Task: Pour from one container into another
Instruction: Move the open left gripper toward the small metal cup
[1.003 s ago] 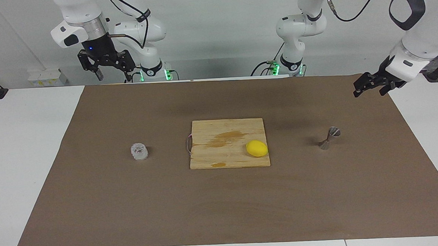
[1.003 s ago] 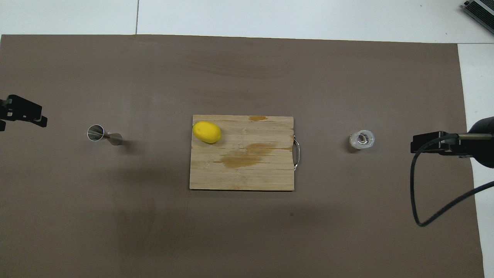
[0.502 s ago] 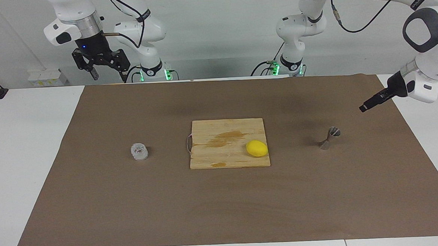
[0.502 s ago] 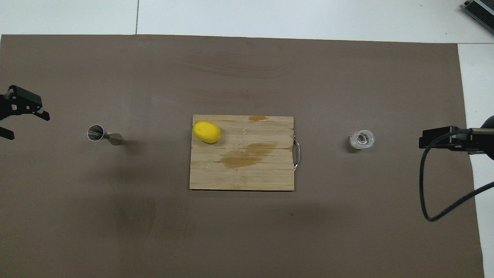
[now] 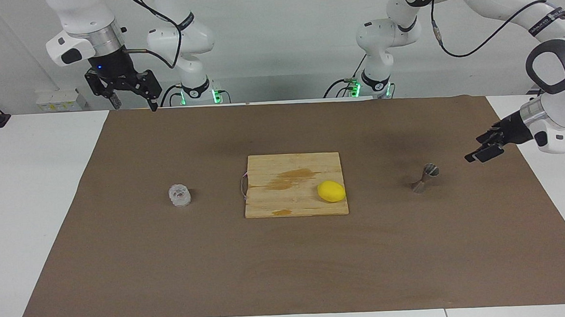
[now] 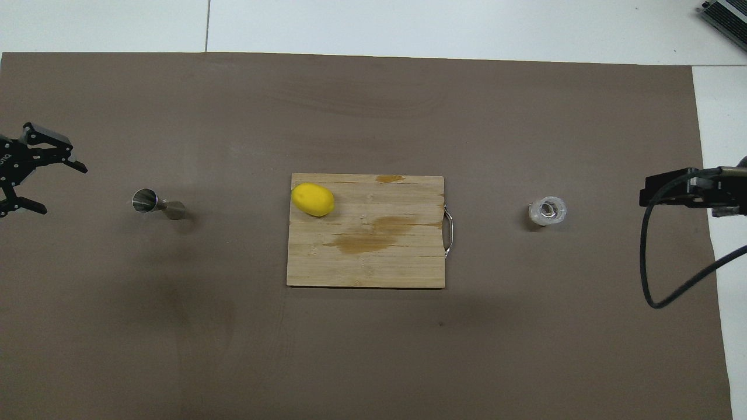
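- Hanging in the air over the brown mat's (image 5: 288,264) right-hand edge, the right gripper (image 5: 131,99) points down with its fingers spread wide and nothing between them.
- Below that pincer and well apart from it, toward the middle of the mat, the clear ribbed glass cup (image 5: 180,195) stands upright by itself.
- Beside the cup, at the mat's middle, lies a wooden cutting board (image 5: 288,177) with a yellow lemon (image 5: 331,191) on it.
- Standing upright past the board, toward the left arm's end, is the silvery metal jigger (image 5: 424,177).
- Well apart from the jigger, the left gripper (image 5: 484,148) hovers well above the mat, its fingers apart and empty.
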`<state>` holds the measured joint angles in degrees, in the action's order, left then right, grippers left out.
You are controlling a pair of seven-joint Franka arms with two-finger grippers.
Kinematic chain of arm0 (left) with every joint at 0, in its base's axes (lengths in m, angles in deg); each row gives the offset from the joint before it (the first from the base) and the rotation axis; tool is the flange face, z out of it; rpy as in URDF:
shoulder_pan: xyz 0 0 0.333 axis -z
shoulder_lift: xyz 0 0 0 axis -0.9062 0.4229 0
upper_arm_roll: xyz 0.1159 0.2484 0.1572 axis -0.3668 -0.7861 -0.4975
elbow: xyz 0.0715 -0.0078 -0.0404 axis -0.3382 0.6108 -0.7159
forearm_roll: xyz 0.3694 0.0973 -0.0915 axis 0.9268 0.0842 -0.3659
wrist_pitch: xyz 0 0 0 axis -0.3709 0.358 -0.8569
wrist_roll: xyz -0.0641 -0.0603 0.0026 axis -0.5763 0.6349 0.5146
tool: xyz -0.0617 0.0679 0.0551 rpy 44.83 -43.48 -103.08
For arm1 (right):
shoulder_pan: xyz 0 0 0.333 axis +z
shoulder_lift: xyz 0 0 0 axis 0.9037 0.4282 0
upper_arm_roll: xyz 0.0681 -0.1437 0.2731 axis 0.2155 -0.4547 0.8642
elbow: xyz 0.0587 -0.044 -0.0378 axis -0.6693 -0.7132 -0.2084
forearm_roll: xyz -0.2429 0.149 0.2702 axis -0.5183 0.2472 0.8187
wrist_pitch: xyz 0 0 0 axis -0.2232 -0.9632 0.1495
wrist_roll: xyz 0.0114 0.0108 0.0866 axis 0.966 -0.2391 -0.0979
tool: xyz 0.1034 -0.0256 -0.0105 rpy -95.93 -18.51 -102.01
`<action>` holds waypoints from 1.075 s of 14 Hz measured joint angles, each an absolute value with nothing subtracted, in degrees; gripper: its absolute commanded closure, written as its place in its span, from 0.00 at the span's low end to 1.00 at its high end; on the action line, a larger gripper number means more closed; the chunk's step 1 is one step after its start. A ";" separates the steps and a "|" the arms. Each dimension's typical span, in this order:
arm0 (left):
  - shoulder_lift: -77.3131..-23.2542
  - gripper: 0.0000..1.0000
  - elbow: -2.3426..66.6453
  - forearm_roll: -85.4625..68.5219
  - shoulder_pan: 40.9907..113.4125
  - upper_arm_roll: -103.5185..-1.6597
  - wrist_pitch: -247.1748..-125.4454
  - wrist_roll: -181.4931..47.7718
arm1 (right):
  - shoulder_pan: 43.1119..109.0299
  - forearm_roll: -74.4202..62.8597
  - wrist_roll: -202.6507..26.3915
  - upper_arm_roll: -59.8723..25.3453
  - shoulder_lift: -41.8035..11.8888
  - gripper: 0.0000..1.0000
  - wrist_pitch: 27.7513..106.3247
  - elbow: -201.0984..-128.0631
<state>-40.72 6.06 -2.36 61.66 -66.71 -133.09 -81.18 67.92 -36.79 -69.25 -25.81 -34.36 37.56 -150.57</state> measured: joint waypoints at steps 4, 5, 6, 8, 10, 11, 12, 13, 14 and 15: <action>-38.71 0.00 7.16 -10.79 61.55 -70.85 -133.10 -90.69 | 67.92 -36.79 -69.25 -25.80 -34.10 0.00 35.06 -149.72; -38.09 0.00 7.57 -12.65 61.49 -71.15 -133.10 -92.84 | 67.93 -36.79 -69.25 -25.80 -34.09 0.00 34.93 -149.72; -37.42 0.00 8.00 -14.33 61.46 -71.33 -133.11 -94.30 | 67.93 -36.79 -69.25 -25.79 -34.07 0.00 34.65 -149.73; -36.16 0.00 9.60 -18.34 61.10 -71.80 -133.14 -95.52 | 67.96 -36.79 -69.25 -25.77 -34.07 0.00 32.93 -149.75; -35.65 0.00 11.23 -21.15 60.66 -73.05 -133.17 -95.54 | 67.96 -36.79 -69.25 -25.77 -34.07 0.00 32.37 -149.84; -35.58 0.00 11.96 -22.07 60.53 -73.54 -133.20 -95.54 | 67.96 -36.79 -69.25 -25.76 -34.07 0.00 32.28 -149.90; -35.39 0.00 12.69 -23.45 60.42 -74.15 -133.29 -95.61 | 67.96 -36.79 -69.25 -25.74 -34.07 0.00 32.23 -149.98; -34.97 0.00 13.26 -25.09 60.31 -74.95 -133.40 -95.77 | 67.97 -36.79 -69.25 -25.72 -34.07 0.00 32.22 -150.06; -34.19 0.00 13.67 -26.51 60.05 -75.68 -133.42 -95.89 | 67.98 -36.79 -69.25 -25.71 -34.08 0.00 32.22 -150.09; -33.12 0.00 14.13 -27.74 59.67 -76.10 -133.41 -95.89 | 68.04 -36.79 -69.25 -25.68 -34.09 0.00 32.21 -150.12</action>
<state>-33.12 14.13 -27.74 59.67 -76.10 -133.41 -95.89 68.04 -36.79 -69.25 -25.68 -34.09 32.21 -150.12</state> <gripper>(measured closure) 0.000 0.000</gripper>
